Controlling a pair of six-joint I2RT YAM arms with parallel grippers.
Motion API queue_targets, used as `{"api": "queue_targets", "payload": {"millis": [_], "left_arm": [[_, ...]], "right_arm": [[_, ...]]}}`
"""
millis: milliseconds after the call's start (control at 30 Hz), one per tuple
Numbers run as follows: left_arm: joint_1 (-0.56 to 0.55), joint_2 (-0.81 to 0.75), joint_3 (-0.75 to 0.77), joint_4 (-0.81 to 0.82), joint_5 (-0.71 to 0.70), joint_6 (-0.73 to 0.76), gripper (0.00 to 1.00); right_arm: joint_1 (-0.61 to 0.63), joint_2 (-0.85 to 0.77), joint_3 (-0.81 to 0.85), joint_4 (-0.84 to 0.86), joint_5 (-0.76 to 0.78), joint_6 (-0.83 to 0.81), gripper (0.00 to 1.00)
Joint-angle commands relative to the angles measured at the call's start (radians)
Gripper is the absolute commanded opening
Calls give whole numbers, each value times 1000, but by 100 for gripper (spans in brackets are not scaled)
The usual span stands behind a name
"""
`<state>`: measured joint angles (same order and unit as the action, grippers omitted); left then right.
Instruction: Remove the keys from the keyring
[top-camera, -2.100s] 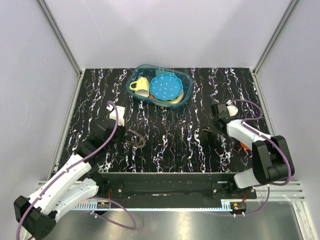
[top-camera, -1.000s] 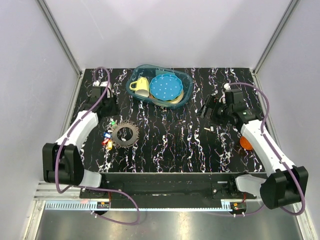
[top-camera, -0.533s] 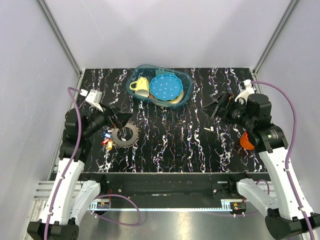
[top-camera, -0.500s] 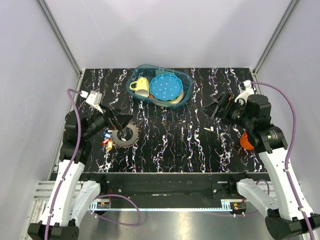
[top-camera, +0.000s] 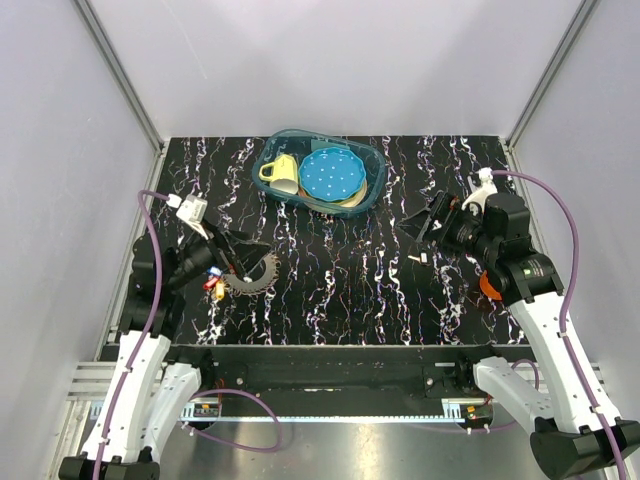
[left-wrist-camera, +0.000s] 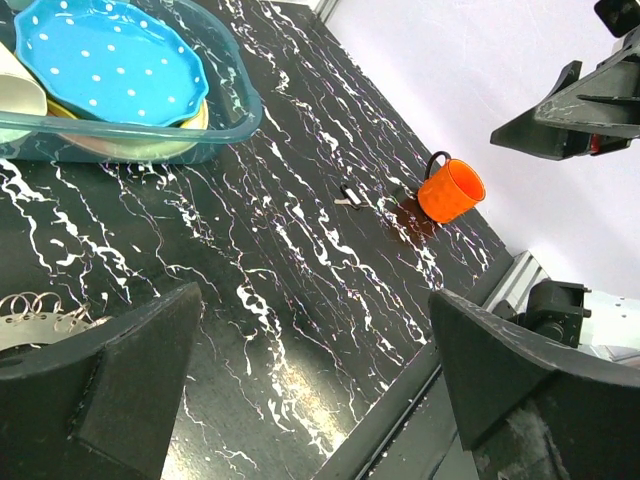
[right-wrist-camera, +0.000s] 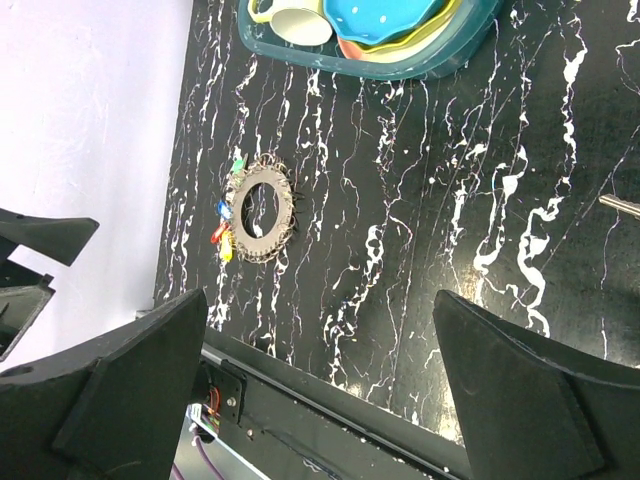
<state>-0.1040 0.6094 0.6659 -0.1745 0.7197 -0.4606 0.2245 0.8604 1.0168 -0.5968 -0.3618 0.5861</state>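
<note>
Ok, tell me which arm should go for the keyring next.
Left. The left gripper hovers open close to the keyring and its keys on the table's left side. The right gripper, also open, is across the table near the orange mug.

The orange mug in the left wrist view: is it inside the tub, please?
No, the mug sits on the table, well apart from the tub.
</note>
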Motion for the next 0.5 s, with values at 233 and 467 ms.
{"api": "queue_targets", "payload": {"millis": [233, 467], "left_arm": [[0, 1, 44, -8, 3, 23, 99], [0, 9, 61, -43, -20, 57, 99]], "right_arm": [[6, -27, -1, 63, -2, -11, 100], [4, -23, -11, 80, -3, -9, 100]]}}
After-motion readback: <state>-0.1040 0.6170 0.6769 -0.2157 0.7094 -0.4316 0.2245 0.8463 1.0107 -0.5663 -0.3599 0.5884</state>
